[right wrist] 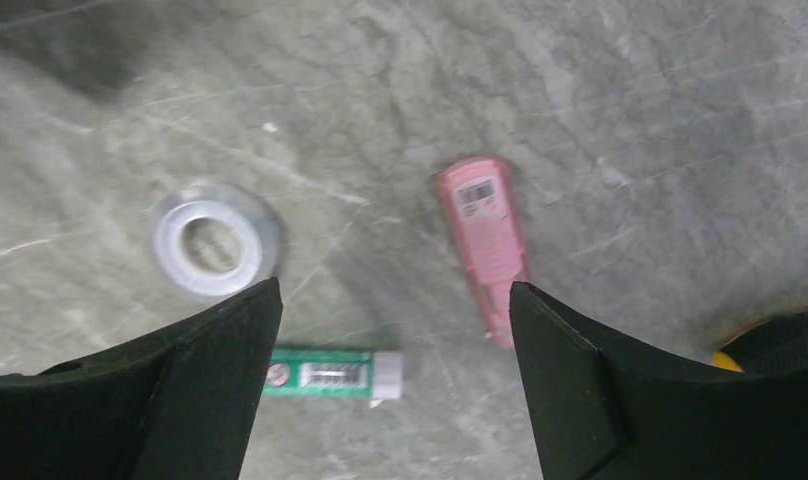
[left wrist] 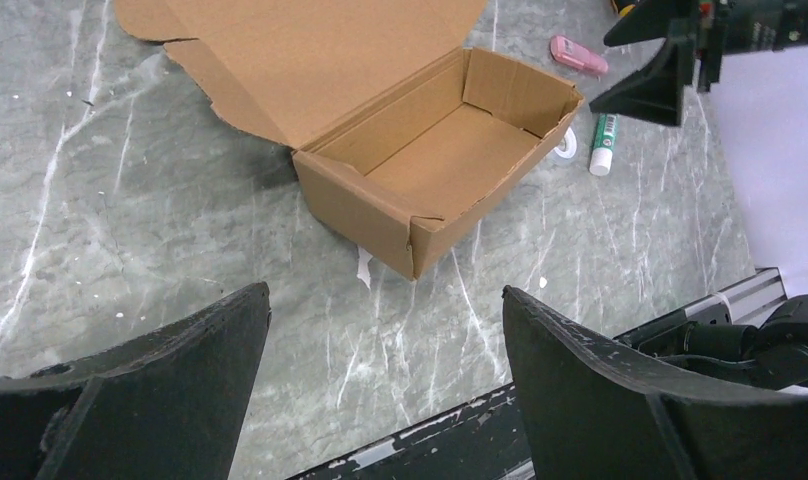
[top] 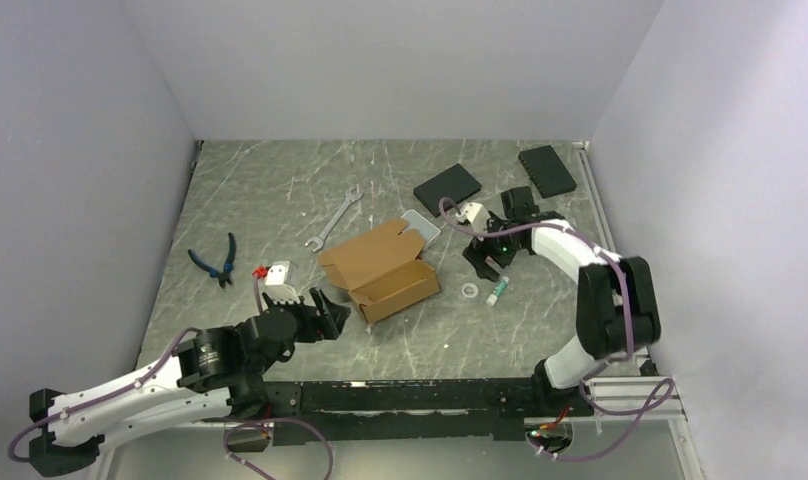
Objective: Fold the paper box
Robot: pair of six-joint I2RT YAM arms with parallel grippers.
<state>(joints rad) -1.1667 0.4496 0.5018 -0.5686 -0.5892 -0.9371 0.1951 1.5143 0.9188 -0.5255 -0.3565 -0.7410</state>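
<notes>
The brown cardboard paper box (top: 380, 272) stands on the table centre with its tray formed and its lid flap laid open toward the back left. The left wrist view shows its empty inside (left wrist: 450, 150) and near corner. My left gripper (top: 325, 312) is open and empty, a short way to the near left of the box, apart from it; it also shows in its wrist view (left wrist: 385, 300). My right gripper (top: 488, 262) is open and empty to the right of the box, above small items; in its wrist view (right wrist: 395, 300) it holds nothing.
A white tape ring (right wrist: 215, 245), a green glue stick (right wrist: 330, 372) and a pink tube (right wrist: 485, 240) lie under the right gripper. A wrench (top: 335, 215), blue-handled pliers (top: 216, 260), two black slabs (top: 447, 184) (top: 547, 169) and a translucent case (top: 422, 226) lie around.
</notes>
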